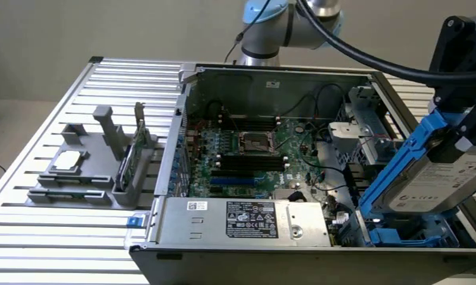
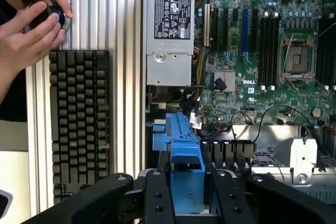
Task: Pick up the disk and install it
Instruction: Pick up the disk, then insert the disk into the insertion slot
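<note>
The disk (image 1: 437, 178), silver-grey with a white label and bright blue rails, hangs tilted over the open computer case (image 1: 261, 77) at the exterior view's right. My black gripper (image 1: 462, 135) is shut on its upper end. Below the disk sits a blue drive bay (image 1: 403, 235) in the case's near right corner. In the wrist view my two black fingers (image 2: 157, 198) clamp the disk's blue rail (image 2: 184, 156) edge-on, with the gripper (image 2: 187, 195) above the bay area beside the motherboard (image 2: 262, 40).
A grey holder (image 1: 79, 178) at the exterior view's left carries a small silver chip (image 1: 68, 160) and an upright green card (image 1: 131, 155). The power supply (image 1: 246, 219) fills the case's near side. A keyboard (image 2: 79, 124) and a person's hands (image 2: 26, 19) lie beside the case.
</note>
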